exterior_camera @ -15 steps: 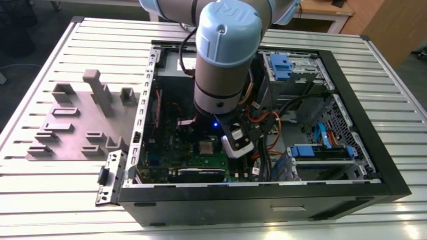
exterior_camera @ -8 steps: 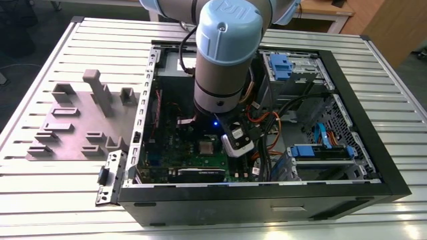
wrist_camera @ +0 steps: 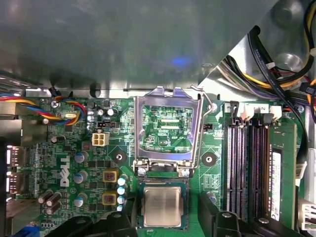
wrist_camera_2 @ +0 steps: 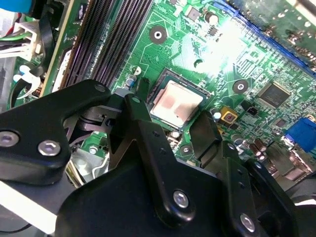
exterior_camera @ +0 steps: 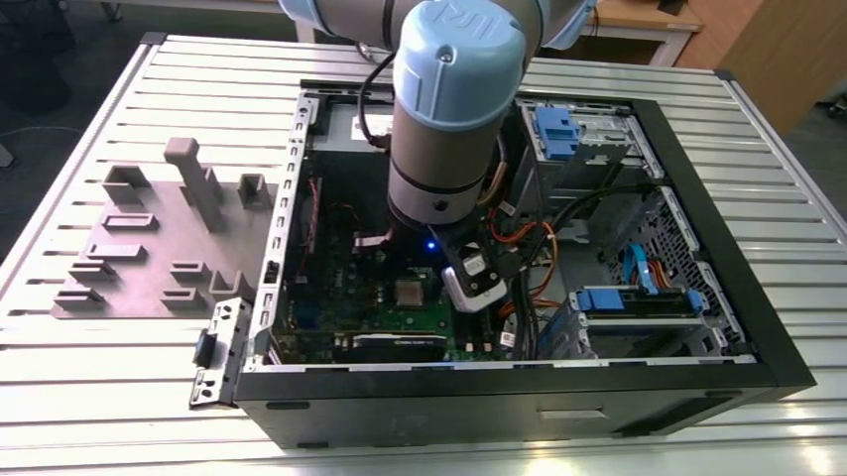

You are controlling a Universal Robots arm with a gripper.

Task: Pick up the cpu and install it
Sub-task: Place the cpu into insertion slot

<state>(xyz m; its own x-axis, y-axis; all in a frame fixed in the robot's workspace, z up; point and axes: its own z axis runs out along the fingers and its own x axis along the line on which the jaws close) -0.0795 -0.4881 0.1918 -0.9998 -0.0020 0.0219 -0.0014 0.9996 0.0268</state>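
The cpu (wrist_camera: 162, 207) (wrist_camera_2: 176, 101) is a silvery square chip lying flat in its socket on the green motherboard (wrist_camera: 123, 148). My gripper (wrist_camera: 170, 217) (wrist_camera_2: 170, 111) hangs just above it, open, with one black finger (wrist_camera: 129, 215) on one side of the chip and the other finger (wrist_camera: 210, 213) on the opposite side. Neither finger touches the chip. Beside the socket the silver socket bracket (wrist_camera: 168, 131) stands flipped up. In the exterior view the cpu (exterior_camera: 411, 291) shows inside the open computer case (exterior_camera: 741, 297), just beside the arm's wrist.
Black memory slots (wrist_camera: 247, 168) run close along one side of the socket. Bundled cables (wrist_camera: 276, 54) and blue drive bays (exterior_camera: 636, 297) fill the exterior view's right of the case. A grey fixture plate (exterior_camera: 146, 248) lies on the slatted table (exterior_camera: 106, 397) at the exterior view's left.
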